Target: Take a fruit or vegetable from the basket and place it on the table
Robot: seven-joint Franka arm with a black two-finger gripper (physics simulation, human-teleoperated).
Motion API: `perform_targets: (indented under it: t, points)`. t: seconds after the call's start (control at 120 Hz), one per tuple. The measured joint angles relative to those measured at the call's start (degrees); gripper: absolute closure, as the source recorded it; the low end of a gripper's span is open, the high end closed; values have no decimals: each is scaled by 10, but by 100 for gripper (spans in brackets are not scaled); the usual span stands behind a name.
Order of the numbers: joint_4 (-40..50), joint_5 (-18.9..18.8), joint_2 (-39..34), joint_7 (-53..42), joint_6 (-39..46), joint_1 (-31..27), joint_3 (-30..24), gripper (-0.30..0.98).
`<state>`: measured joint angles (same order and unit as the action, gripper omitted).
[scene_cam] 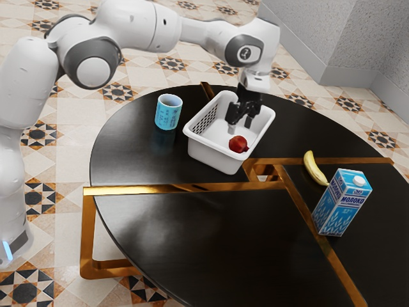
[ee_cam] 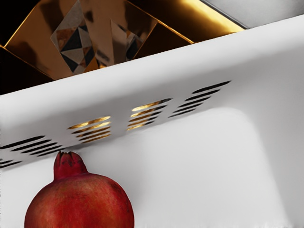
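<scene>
Fingers of my gripper [scene_cam: 241,121] stand parted and released over the white basket [scene_cam: 209,155]. Pomegranate [scene_cam: 238,144] lies inside the basket, near its slotted wall.

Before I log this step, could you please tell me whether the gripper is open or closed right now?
Gripper: open, holding nothing, with the pomegranate in the basket.

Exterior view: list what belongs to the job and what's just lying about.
For the job:
pomegranate, in the basket
white basket
black table, where the fruit goes
my gripper

Just lying about:
blue cup
banana
milk carton
</scene>
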<state>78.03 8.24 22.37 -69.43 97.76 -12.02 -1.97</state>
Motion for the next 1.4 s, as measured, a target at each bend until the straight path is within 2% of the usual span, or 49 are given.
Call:
perform_targets:
  t: [0.767,0.908,1.142,1.4]
  points:
    - [-22,4,28,-42,39,-22,-6,0]
    - [-24,32,30,-41,43,-25,-5,0]
    - [-24,-35,27,-39,62,-20,-19,0]
    - [-23,-52,28,-13,69,-21,-30,0]
